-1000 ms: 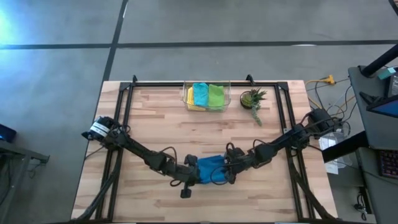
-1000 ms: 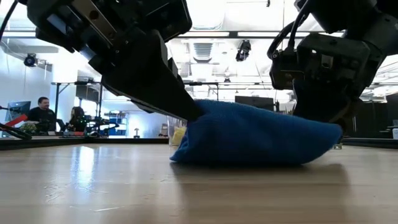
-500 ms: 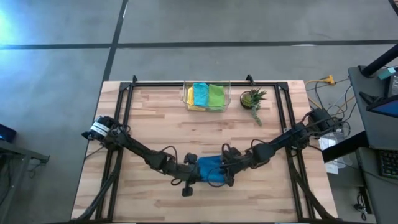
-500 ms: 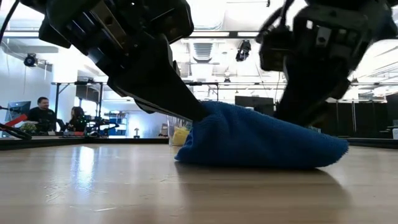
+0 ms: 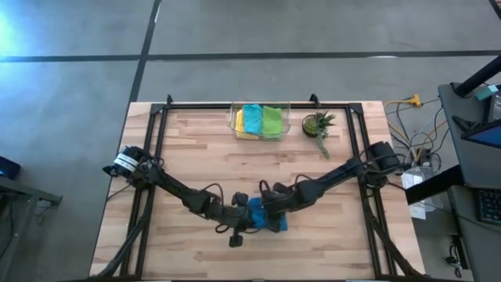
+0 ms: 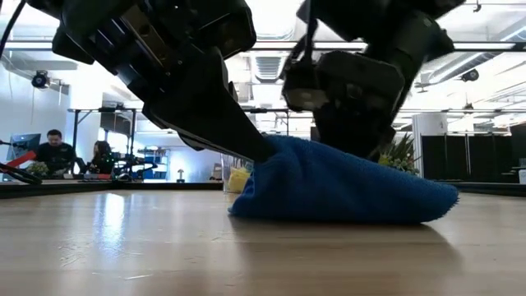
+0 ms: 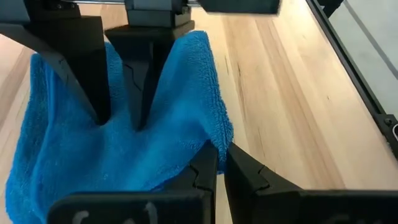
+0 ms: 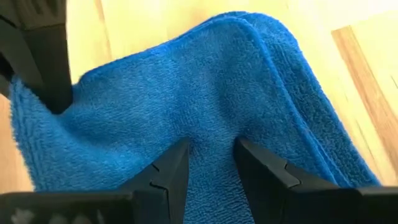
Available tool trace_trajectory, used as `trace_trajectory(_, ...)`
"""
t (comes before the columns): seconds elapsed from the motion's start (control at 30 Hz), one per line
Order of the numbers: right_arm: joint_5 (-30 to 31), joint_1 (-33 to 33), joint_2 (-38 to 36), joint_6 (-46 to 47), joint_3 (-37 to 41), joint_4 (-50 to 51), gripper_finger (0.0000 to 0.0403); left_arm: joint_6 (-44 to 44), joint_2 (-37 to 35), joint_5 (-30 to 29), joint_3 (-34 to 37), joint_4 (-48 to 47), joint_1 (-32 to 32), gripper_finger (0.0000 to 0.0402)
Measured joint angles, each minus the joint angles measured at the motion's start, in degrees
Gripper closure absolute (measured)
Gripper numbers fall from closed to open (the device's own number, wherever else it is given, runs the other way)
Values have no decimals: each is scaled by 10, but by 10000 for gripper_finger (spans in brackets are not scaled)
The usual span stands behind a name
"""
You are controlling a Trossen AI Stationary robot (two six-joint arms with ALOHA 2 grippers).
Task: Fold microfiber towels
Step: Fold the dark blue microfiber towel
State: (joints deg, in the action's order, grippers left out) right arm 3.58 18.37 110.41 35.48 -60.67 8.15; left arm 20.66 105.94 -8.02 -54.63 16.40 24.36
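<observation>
Near the front middle of the table [image 5: 196, 172], the blue towel [image 5: 266, 215] lay bunched between both grippers. The left gripper [image 7: 219, 163] had its fingers closed on a corner of the cloth, as its wrist view showed. The right gripper [image 8: 211, 163] stood on top of the towel with a narrow gap between its fingers; a ridge of cloth seemed to sit in that gap, though I could not tell for certain that it was gripped.

To fold well, the judgement was that the held corner should be carried flat across to the opposite edge, both grippers level, so the layers met squarely and did not bunch.

Bare wood lay on all sides of the towel. The clear bin [image 5: 260, 135] with the yellow, teal and green towels, and the small plant [image 5: 318, 125], stood well apart by the far edge. The table's near edge was the closer limit.
</observation>
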Motion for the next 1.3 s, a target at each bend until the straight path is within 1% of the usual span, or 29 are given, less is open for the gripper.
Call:
trace_trajectory(0.1,-6,-2,16,-15,-30,50,274,0,0,0,0,-2,0,401)
trace_trajectory(0.17,-5,-1,14,-28,-41,61,274,0,0,0,0,-3,0,401)
trace_trajectory(0.27,-5,-3,-3,-37,-47,76,274,0,0,0,2,-1,0,401)
trace_trajectory(0.37,13,-7,-38,-38,-46,90,274,1,-3,0,6,-1,0,401)
trace_trajectory(0.43,22,-8,-63,-27,-29,111,274,1,-8,0,9,6,0,401)
trace_trajectory(0.53,24,-8,-95,-11,9,118,274,15,-20,1,27,45,-2,401)
trace_trajectory(0.6,25,-6,-123,9,36,117,275,43,-28,2,48,89,-7,401)
trace_trajectory(0.73,32,1,-172,53,88,113,277,117,-31,-7,96,138,-19,401)
trace_trajectory(0.87,53,9,-223,91,125,94,277,163,-28,-18,126,152,-23,401)
trace_trajectory(0.93,54,13,-243,94,139,76,277,166,-28,-23,141,166,-24,401)
trace_trajectory(1.07,55,27,-273,85,157,17,277,166,-29,-32,164,237,-30,401)
trace_trajectory(1.13,55,34,-276,72,159,-7,277,166,-29,-35,175,263,-33,401)
trace_trajectory(1.2,54,42,-274,49,161,-22,271,167,-29,-35,177,267,-37,401)
trace_trajectory(1.3,53,52,-261,33,159,-66,246,167,-29,-36,177,269,-42,401)
